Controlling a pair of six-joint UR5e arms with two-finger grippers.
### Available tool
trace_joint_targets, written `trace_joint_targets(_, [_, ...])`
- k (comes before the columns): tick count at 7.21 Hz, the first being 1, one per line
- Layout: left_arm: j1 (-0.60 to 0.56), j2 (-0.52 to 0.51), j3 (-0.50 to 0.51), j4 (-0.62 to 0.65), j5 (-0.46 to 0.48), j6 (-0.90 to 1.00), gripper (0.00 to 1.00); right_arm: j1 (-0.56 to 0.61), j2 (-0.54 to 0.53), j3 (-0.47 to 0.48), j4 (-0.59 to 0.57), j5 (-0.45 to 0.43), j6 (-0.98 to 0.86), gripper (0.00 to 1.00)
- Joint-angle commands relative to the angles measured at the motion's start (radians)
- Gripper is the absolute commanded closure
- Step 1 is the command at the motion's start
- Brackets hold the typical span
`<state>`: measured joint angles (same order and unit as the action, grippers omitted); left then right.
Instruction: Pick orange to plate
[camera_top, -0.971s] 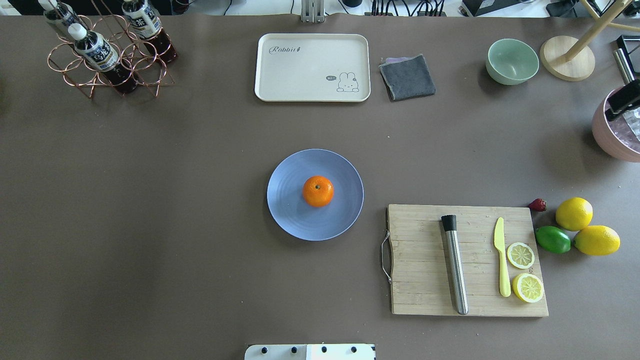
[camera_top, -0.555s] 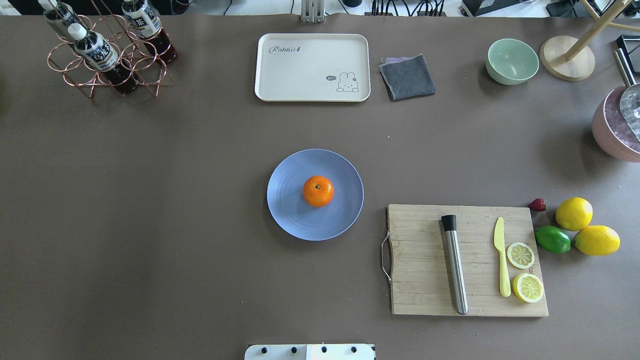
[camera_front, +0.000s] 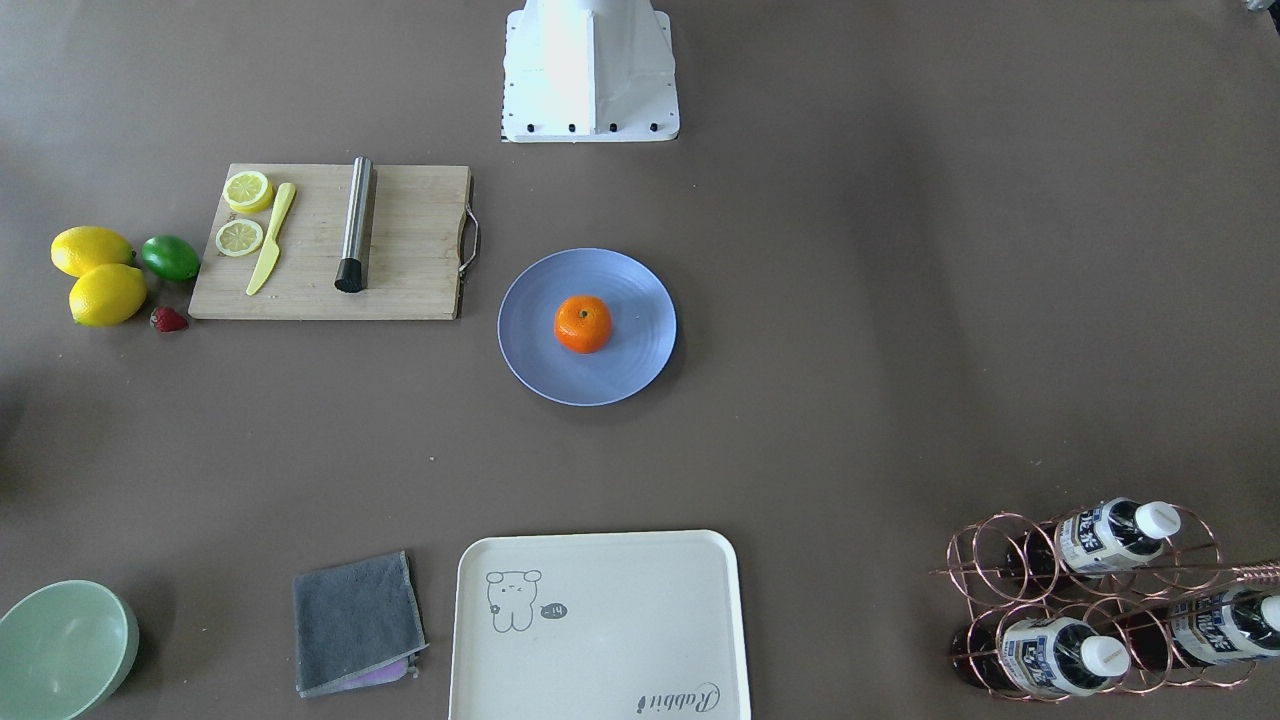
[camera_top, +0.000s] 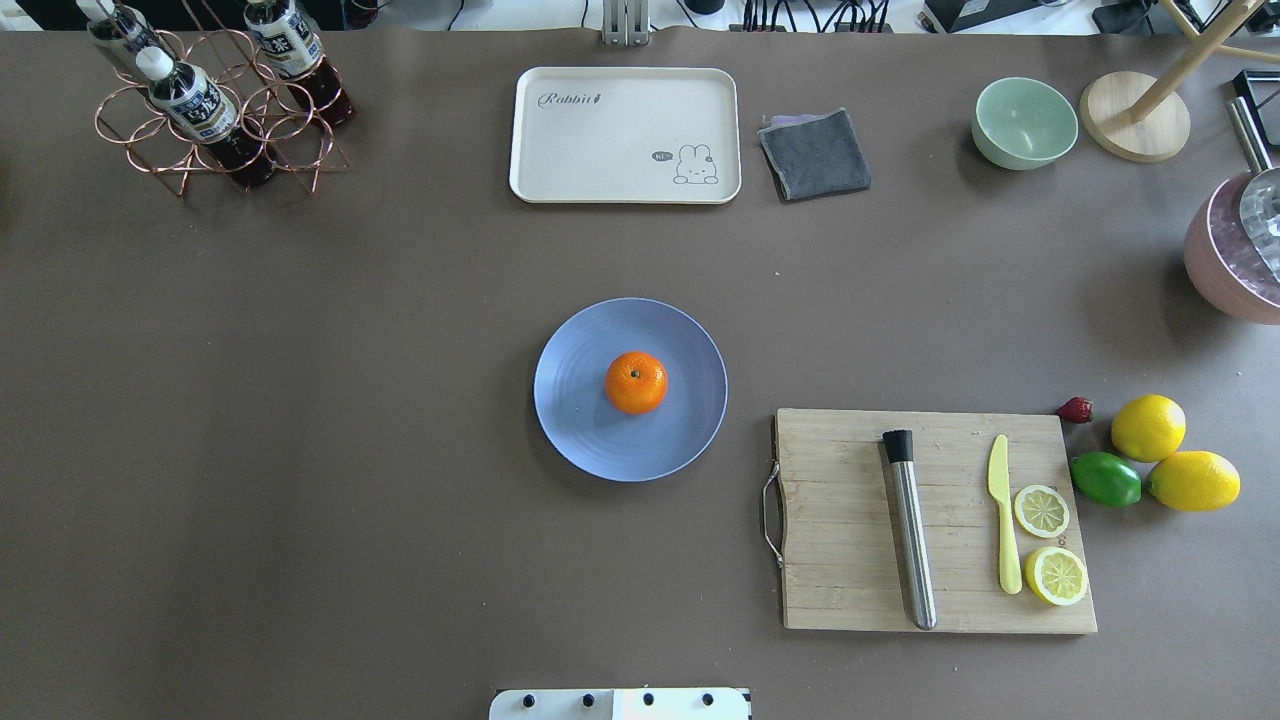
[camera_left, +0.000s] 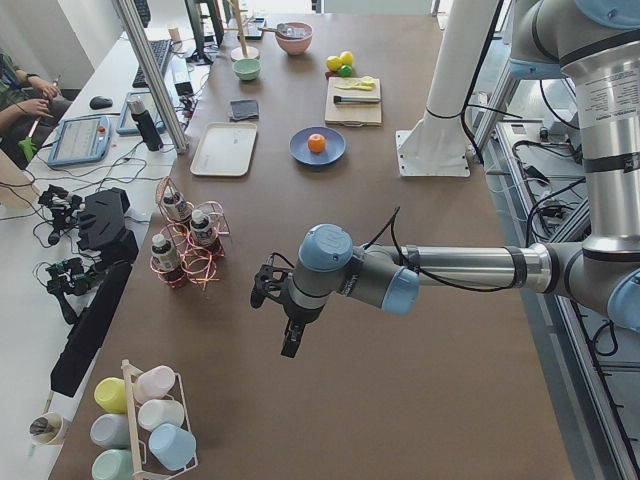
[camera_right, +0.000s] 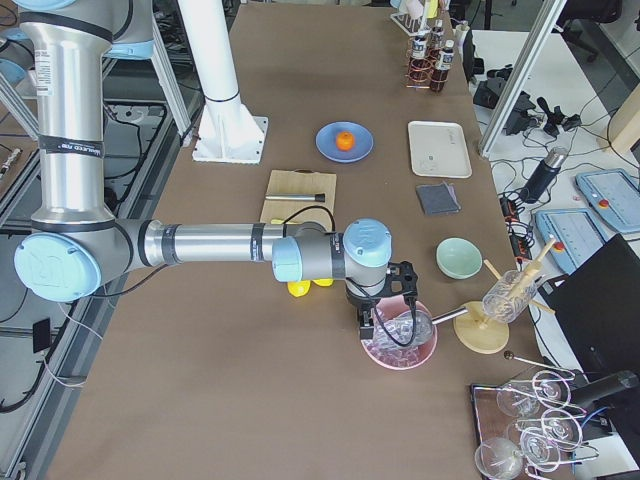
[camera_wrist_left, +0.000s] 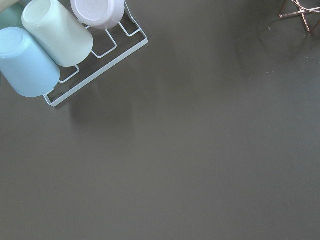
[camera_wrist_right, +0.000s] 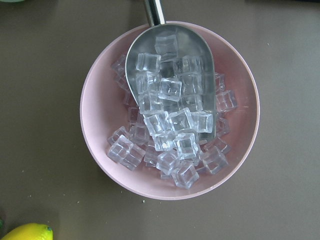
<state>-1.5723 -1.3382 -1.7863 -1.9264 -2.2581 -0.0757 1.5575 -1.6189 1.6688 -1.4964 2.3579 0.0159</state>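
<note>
We see a cream rabbit tray (camera_top: 600, 150), grey cloth (camera_top: 814, 153) and mint-green bowl (camera_top: 1022, 125) along the far edge — plus a pink ice bowl (camera_wrist_right: 95, 110).

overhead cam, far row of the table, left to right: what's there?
copper bottle rack → cream tray → grey cloth → mint-green bowl → round wooden stand base → pink bowl, set a little nearer, cut off by the right edge.

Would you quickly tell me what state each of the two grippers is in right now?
Left gripper: open and empty, above the table.
Right gripper: open and empty, above the round pink bowl of ice.
</note>
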Motion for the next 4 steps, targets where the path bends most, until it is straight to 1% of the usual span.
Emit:
trace_joint_targets(1, [0.002, -0.002, 0.004, 0.000, -0.012, -0.010, 0.02, 0.004, -0.001, -0.006, 0.001, 0.001, 0.004, 0.00])
trace_joint_targets(4, [0.002, -0.009, -0.001, 0.000, -0.011, -0.010, 0.02, 0.004, -0.002, -0.004, 0.005, -0.002, 0.006, 0.00])
